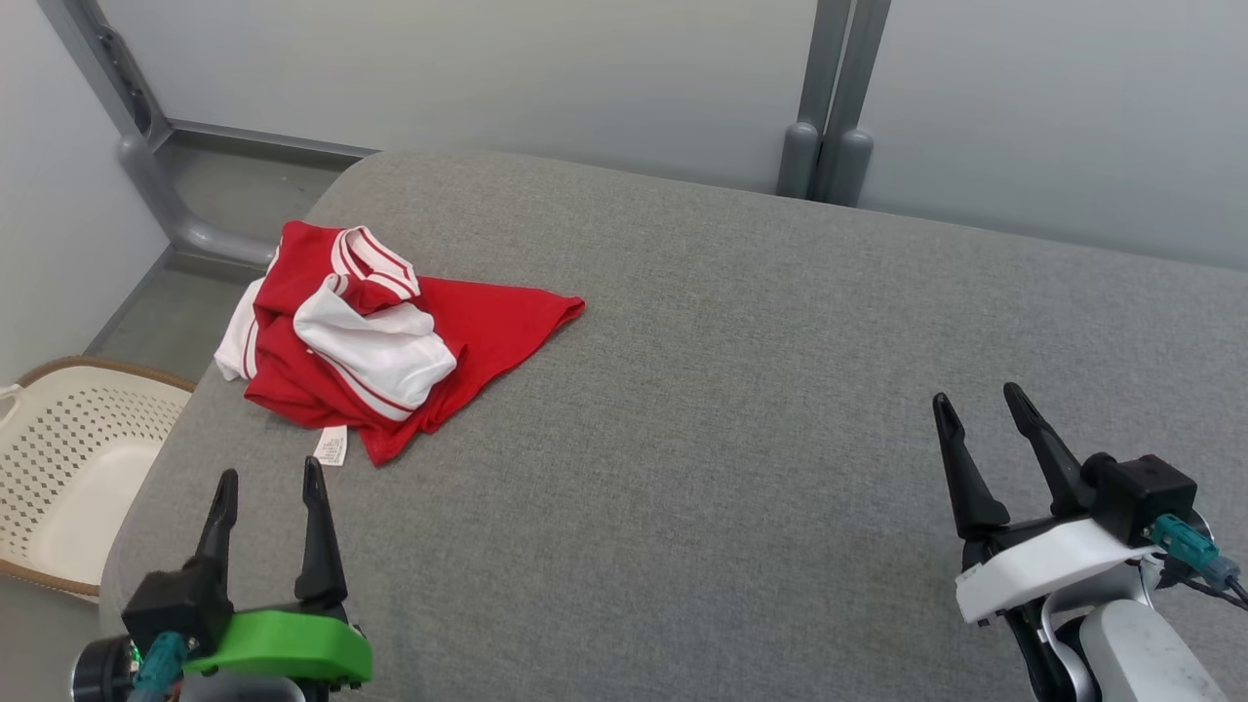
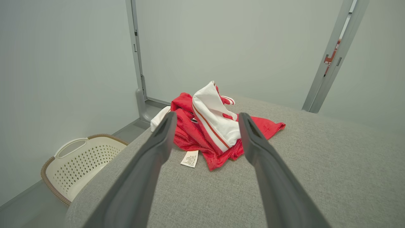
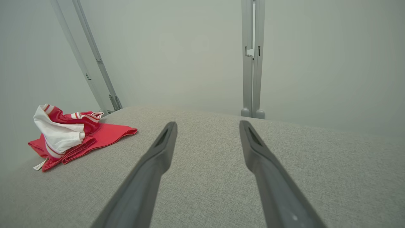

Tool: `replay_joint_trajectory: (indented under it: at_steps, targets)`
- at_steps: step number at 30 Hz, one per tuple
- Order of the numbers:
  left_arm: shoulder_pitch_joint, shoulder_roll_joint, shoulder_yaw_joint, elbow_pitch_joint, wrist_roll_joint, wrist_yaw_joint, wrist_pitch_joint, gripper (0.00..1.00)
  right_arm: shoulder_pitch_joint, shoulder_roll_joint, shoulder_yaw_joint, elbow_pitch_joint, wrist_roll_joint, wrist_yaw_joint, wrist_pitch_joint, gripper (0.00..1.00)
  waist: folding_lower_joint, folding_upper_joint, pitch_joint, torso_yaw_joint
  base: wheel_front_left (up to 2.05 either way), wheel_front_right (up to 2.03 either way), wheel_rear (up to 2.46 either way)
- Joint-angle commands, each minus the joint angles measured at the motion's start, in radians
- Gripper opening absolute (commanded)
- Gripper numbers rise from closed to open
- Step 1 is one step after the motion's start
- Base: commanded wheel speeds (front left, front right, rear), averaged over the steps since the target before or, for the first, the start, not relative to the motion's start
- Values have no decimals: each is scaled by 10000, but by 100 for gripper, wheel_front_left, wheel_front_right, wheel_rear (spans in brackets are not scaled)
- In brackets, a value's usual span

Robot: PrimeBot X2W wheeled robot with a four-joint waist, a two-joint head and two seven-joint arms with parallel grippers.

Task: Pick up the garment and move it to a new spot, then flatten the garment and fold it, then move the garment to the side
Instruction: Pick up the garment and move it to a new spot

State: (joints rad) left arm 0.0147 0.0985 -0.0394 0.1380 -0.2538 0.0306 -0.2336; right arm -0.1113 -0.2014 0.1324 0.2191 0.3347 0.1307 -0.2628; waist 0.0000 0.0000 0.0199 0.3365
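Off the left edge, down on the floor, stands a cream plastic basket (image 1: 93, 414) with perforated walls and a brown woven rim. Above the near left corner of the grey cushion (image 1: 731, 390) hovers the left gripper (image 1: 270, 470), its two dark tapered fingers spread apart and holding nothing. Just beyond it, close to the left edge and toward the far left corner, lies the garment (image 1: 370, 331). It is a crumpled heap of thin red cloth with white panels and red-and-white striped trim, one red corner spreading out flat to the right, and a small white label (image 1: 331, 446) pokes out on the near side. The cushion is a coarse woven fabric with rounded corners, bare across its middle and right. At the near right hangs the right gripper (image 1: 975, 394), likewise spread and empty, well apart from the garment. I judge that the task has barely begun: the pick-up, the move, the flattening, the folding and the final shift aside all remain.
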Motion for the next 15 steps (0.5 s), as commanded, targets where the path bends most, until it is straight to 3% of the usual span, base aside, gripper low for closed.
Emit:
replay_joint_trajectory:
  at_steps: [1, 10, 15]
  targets:
    - [-418, 170, 26, -136, -74, -59, 234, 100, -167, -71, 13, -97, 51, 1, -25, 100, 0, 0, 130, -108, 0, 0, 0]
    - [-2875, 1468, 331, -80, -598, -538, 3207, 100, -589, -235, 244, -350, 65, 1, -25, 100, 0, 0, 926, -721, 0, 0, 0]
    - [-4374, 2128, 654, 696, -1450, -927, 5027, 100, -943, -280, 353, -396, 112, 1, -25, 100, 0, 0, 1496, -1299, 0, 0, 0]
